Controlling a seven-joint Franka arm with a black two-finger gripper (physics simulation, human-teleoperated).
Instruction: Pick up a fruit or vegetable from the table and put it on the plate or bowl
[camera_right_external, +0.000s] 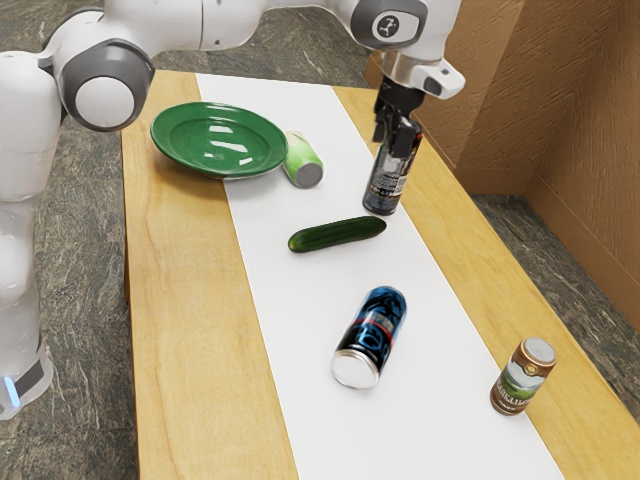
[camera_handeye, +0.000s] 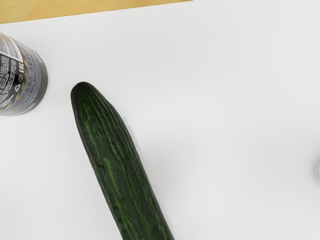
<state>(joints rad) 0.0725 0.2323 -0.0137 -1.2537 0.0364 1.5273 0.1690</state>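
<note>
Exterior view. The wooden table (camera_right_external: 180, 330) has a white runner (camera_right_external: 430, 400) laid down its length. The arm reaches in from the exterior view's upper left. The black gripper (camera_right_external: 396, 140) hangs in the air over the middle of the runner, empty. From this angle it overlaps the top of a dark can (camera_right_external: 384, 188), and I cannot tell whether it is released or clenched.

The dark can stands upright on the runner toward the table's right-hand edge. The cucumber (camera_right_external: 337, 234) lies flat on the runner just beside that can's base, apart from it, with its length running across the runner.

The green plate (camera_right_external: 218, 138) sits by the far left corner, partly on bare wood and partly on the runner. A green can (camera_right_external: 303, 160) lies on its side against or just beside the plate's rim; whether they touch is unclear.

A blue-and-black can (camera_right_external: 370, 335) lies on its side on the runner nearer the front. A brown can (camera_right_external: 522, 376) stands upright at the runner's right edge.

Wrist view. The cucumber (camera_handeye: 117, 170) lies below the hand on the runner (camera_handeye: 225, 100), its rounded tip pointing toward the dark can (camera_handeye: 20, 75) but apart from it. A band of bare wood (camera_handeye: 75, 7) shows beyond the can.
</note>
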